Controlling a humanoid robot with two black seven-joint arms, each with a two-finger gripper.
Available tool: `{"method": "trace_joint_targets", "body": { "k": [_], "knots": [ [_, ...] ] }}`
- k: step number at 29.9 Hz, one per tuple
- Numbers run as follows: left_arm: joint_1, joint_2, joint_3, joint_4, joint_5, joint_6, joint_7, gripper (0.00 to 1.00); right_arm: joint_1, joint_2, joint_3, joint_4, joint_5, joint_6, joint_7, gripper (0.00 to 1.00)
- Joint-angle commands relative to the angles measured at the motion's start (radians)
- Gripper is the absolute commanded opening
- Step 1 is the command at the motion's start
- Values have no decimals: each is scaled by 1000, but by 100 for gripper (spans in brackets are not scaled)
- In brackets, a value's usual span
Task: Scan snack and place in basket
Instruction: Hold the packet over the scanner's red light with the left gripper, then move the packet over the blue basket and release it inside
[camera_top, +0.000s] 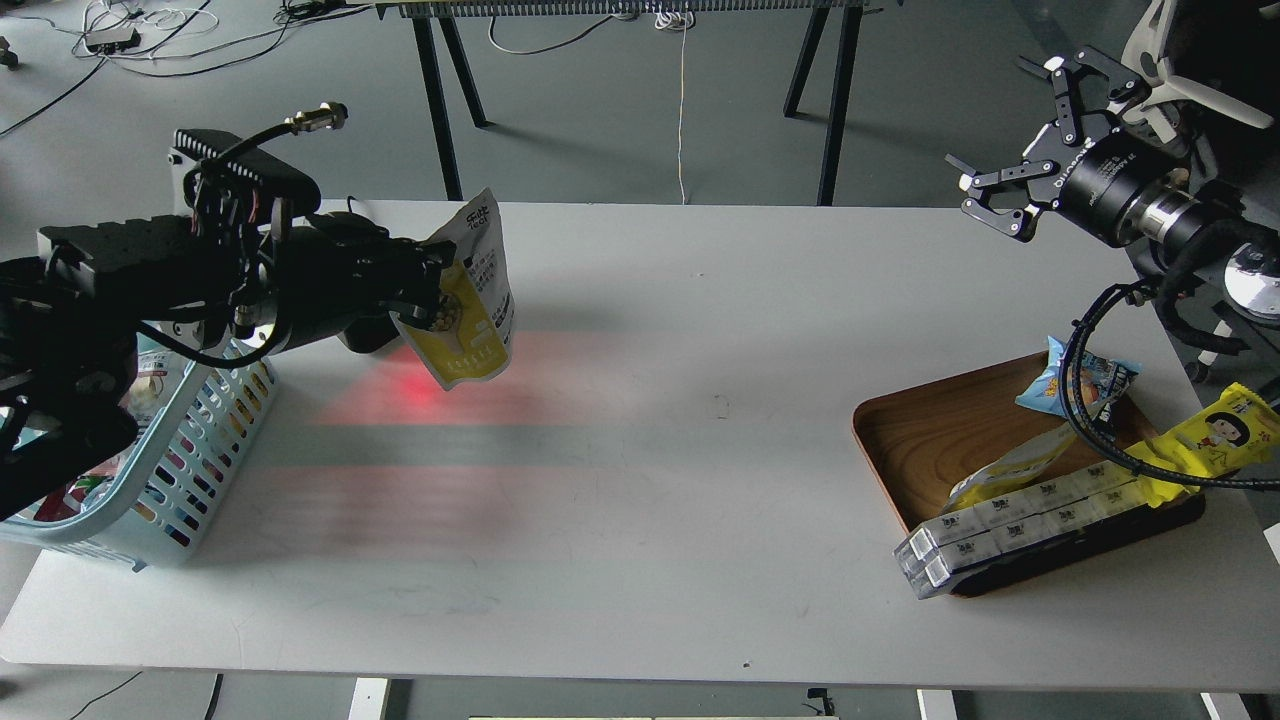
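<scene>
My left gripper (428, 292) is shut on the snack (470, 300), a yellow and white pouch that hangs tilted above the left part of the white table (660, 450). A red scanner glow lies on the table under it. The light blue basket (200, 430) stands at the table's left edge, below my left arm, with some packets inside. My right gripper (1020, 140) is open and empty, held high beyond the table's far right corner.
A brown wooden tray (920, 440) at the right holds a small blue snack bag (1080, 380), a yellowish packet (1010, 468) and white boxes (1020, 520). A long yellow cartoon-face packet (1215, 440) lies on its right edge. Black cables (1100, 420) hang over the tray.
</scene>
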Motion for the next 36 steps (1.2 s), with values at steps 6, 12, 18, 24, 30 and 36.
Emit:
{"method": "trace_joint_targets", "body": {
  "k": [6, 12, 18, 24, 30, 36],
  "knots": [
    [0, 76, -94, 0, -18, 0, -60, 0, 2, 0, 0, 0, -1, -1, 0, 97],
    [-2, 192, -174, 0, -77, 0, -121, 0, 2, 0, 0, 0, -1, -1, 0, 97],
    [-3, 334, -235, 17, -101, 0, -232, 0, 12, 9, 2, -6, -14, -1, 0, 97],
    [-3, 475, -240, 98, -123, 0, -347, 0, 17, 17, 2, -6, -14, -1, 0, 97],
    [-2, 553, -229, 242, -127, 0, -457, 0, 17, 19, 2, -8, -14, -1, 0, 97],
    [1, 556, -202, 407, -126, 0, -537, 0, 17, 19, 2, -8, -14, -1, 0, 97]
  ]
}}
